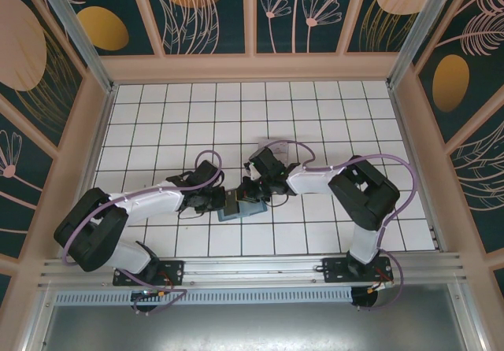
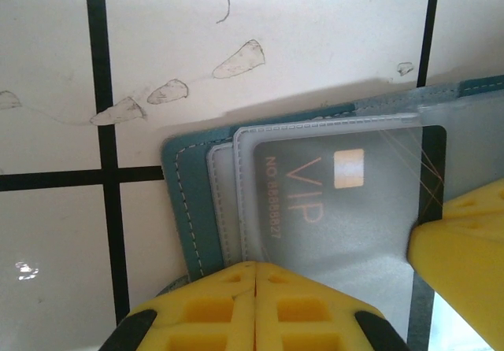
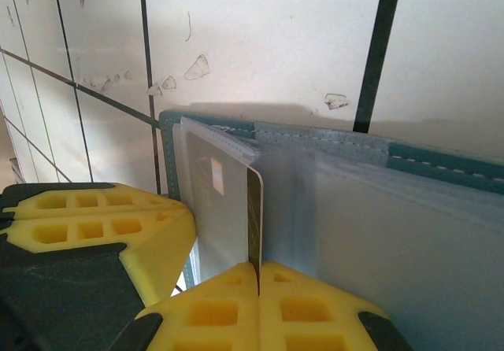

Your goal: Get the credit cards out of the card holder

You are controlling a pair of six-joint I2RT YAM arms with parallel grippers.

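The teal-blue card holder (image 1: 246, 210) lies open on the white tiles between both arms. Its clear sleeve covers a black credit card (image 2: 339, 209) printed "VIP" with a gold chip. My left gripper (image 2: 257, 266) is shut, its yellow tips pinching the left edge of the card holder (image 2: 179, 193) where the sleeve is stitched. My right gripper (image 3: 258, 266) is shut on the dark edge of the credit card (image 3: 253, 209), which sticks a little out of the sleeve. From above, the left gripper (image 1: 226, 201) and right gripper (image 1: 253, 193) meet over the holder.
The right arm's yellow finger (image 2: 465, 260) crowds the left wrist view, and the left arm's fingers (image 3: 94, 221) sit close beside the holder (image 3: 441, 166). Peach-framed walls (image 1: 252, 68) enclose the tiled floor (image 1: 236, 115). A metal rail (image 1: 252, 268) runs along the near edge.
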